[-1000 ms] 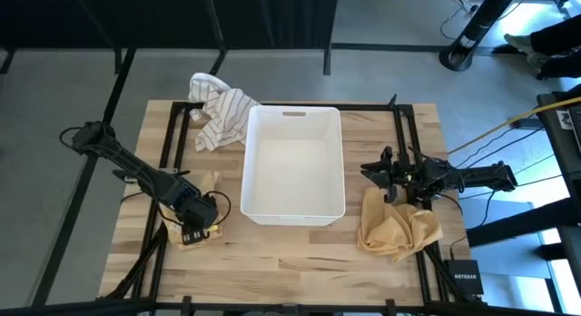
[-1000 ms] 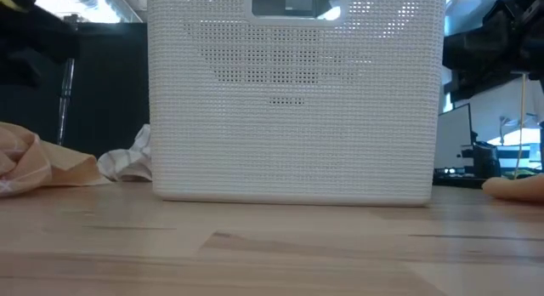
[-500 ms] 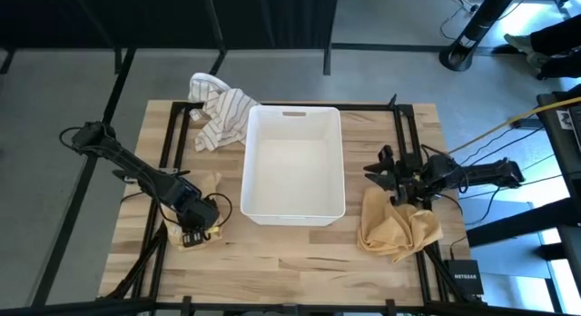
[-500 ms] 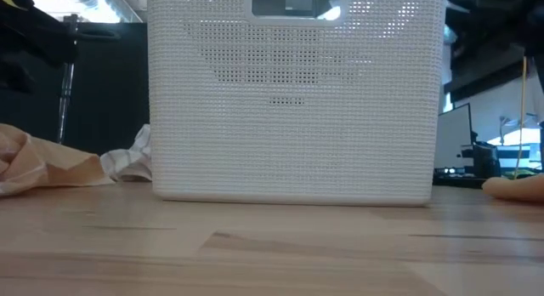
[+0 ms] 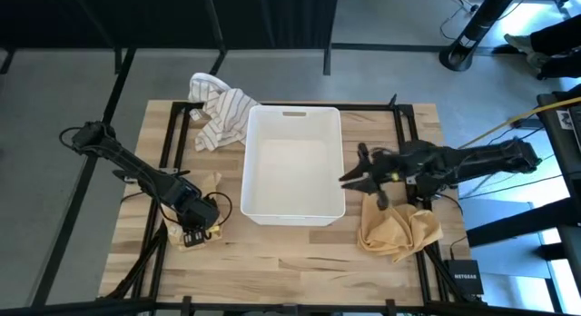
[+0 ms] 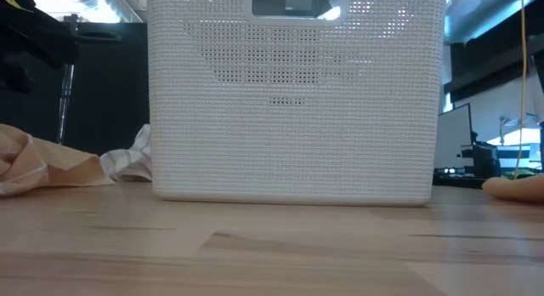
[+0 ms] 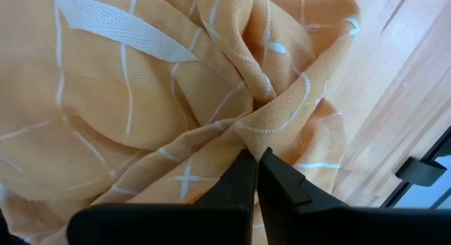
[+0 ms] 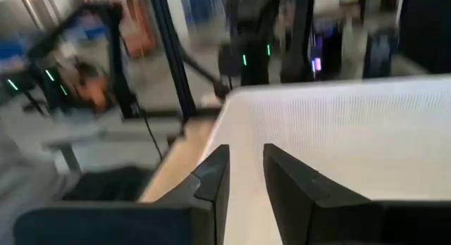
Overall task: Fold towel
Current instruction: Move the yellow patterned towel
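A wooden desk (image 5: 290,252) seen from above holds a white bin (image 5: 295,163) at its centre. The left gripper (image 5: 193,232) sits low at the desk's left front, its jaws pressed together and pinching a fold of an orange towel (image 7: 141,97) with thin white check lines. From above, most of this towel is hidden under the gripper and arm; only small orange patches show around them. The left wrist view fills with the crumpled cloth, the two dark fingertips (image 7: 243,176) meeting on a raised ridge of fabric, with bare wood at one edge.

The right gripper (image 5: 363,175) hangs beside the bin's right wall, above the far edge of a second, tan towel (image 5: 397,230) heaped on the desk's right front. Its jaws stand a little apart with nothing between them; its wrist view is blurred, showing the bin's white wall ahead.

A striped white towel (image 5: 216,110) lies bunched at the back left, touching the bin's corner.

In the low view the bin blocks most of the desk; neither gripper is clearly made out there, and cloth shows only at the picture's edges.
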Controlling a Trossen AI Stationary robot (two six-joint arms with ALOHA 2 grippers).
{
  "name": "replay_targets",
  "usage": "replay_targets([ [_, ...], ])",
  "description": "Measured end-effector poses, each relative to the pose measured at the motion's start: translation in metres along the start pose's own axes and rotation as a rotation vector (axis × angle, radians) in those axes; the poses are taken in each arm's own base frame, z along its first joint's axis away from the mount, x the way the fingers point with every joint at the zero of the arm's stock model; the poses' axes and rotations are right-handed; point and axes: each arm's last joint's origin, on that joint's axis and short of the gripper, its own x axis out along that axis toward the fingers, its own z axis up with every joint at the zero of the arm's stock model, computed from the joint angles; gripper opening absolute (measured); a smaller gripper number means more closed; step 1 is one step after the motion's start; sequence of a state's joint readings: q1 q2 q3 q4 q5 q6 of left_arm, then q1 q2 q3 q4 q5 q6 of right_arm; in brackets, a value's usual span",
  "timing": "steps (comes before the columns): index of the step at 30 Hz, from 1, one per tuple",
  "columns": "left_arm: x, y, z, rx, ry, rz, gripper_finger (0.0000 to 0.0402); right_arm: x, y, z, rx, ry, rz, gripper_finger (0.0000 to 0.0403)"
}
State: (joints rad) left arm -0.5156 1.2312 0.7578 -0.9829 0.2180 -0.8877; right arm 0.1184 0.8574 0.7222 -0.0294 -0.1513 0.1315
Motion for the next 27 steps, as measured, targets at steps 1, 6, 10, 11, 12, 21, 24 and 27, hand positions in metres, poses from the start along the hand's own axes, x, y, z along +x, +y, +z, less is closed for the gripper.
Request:
replay_targets([
  [1,0.0,0.0,0.0,-0.002,0.0,0.0,0.0004,0.007,0.0,0.005,0.001,0.046,-0.006,0.009],
  [6,0.0,0.0,0.0,0.003,0.0,0.0,0.0003,0.046,-0.002,0.024,0.024,0.213,0.019,0.009],
  [10,0.0,0.0,0.0,0.013,-0.001,0.001,0.0003,0.075,0.014,0.035,-0.025,0.238,0.126,0.009],
  [11,0.0,0.0,0.0,0.018,-0.002,0.001,0.0002,0.082,0.02,0.038,-0.044,0.236,0.15,0.009],
  [12,0.0,0.0,0.0,0.023,-0.002,0.001,0.0002,0.089,0.027,0.039,-0.061,0.242,0.169,0.009],
  [21,-0.002,-0.004,0.003,0.065,-0.029,-0.028,0.0001,0.126,0.081,0.036,-0.159,0.336,0.241,0.009],
  [24,-0.011,-0.013,0.007,0.101,-0.075,-0.08,0.0001,0.121,0.094,0.041,-0.182,0.356,0.226,0.009],
  [27,-0.022,-0.024,0.013,0.147,-0.155,-0.137,0.0001,0.112,0.108,0.05,-0.211,0.363,0.199,0.009],
])
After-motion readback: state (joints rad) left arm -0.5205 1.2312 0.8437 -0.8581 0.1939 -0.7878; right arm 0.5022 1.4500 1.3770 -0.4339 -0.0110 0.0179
